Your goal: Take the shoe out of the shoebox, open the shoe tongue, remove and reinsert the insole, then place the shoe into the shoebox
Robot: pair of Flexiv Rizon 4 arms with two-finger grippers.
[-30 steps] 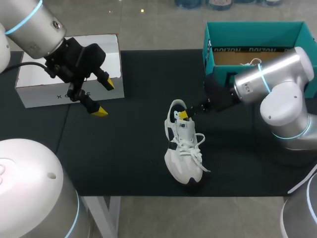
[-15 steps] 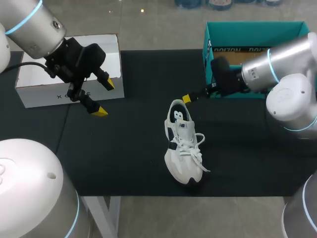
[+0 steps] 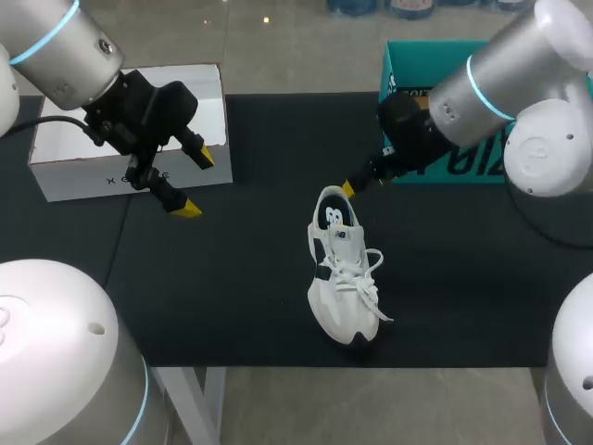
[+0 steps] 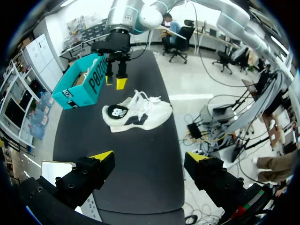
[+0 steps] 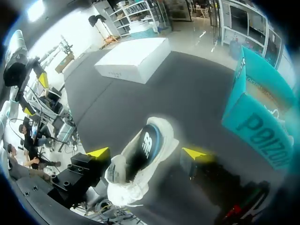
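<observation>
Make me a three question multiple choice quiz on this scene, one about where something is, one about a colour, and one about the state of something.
1. What colour is the shoebox? A teal; B red; C yellow.
2. Where is the shoe? A inside the shoebox; B on the black mat; C on the floor.
3. How is the left gripper? A shut on the shoe; B shut on an insole; C open, holding nothing.

Answers: 1 A, its walls show teal in the head view. 2 B, it rests on the mat, outside the box. 3 C, its yellow tips stand apart with nothing between them.
</observation>
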